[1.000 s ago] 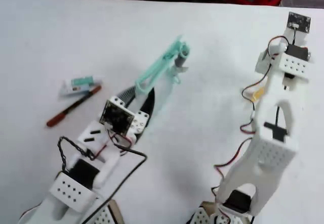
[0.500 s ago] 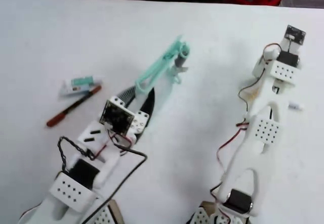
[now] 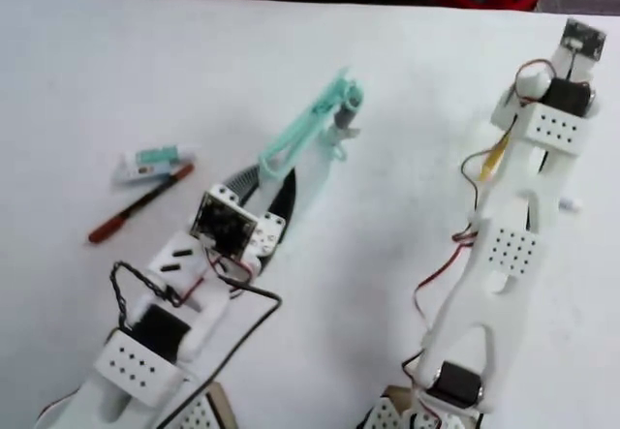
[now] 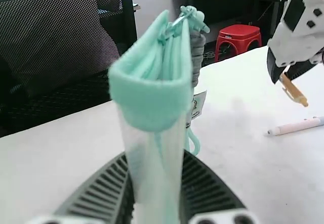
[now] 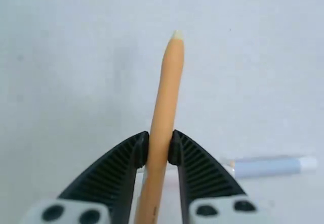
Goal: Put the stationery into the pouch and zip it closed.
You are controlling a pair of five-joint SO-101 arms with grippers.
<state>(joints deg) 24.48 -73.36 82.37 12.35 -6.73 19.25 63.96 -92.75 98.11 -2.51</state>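
Observation:
My left gripper (image 3: 270,183) is shut on the lower end of the mint-green pouch (image 3: 308,131), which stretches away across the table to its zip end. In the left wrist view the pouch (image 4: 152,92) stands up between the jaws of the left gripper (image 4: 154,157). My right gripper (image 5: 159,135) is shut on an orange pen (image 5: 167,102) above the table; from above, that orange pen (image 3: 495,161) pokes out beside the right arm (image 3: 544,124). A pale pen (image 5: 273,166) lies on the table below it. A red pen (image 3: 136,207) and a small eraser (image 3: 150,161) lie left of the pouch.
The pale pen (image 3: 568,203) lies just right of the right arm. The right gripper with the orange pen (image 4: 294,89) hangs to the right of the pouch, off the table. Chairs and a red stool (image 4: 237,37) stand beyond the table's far edge.
The middle of the right arm has shifted slightly left, uncovering the pale pen. The left arm and the pouch have kept still.

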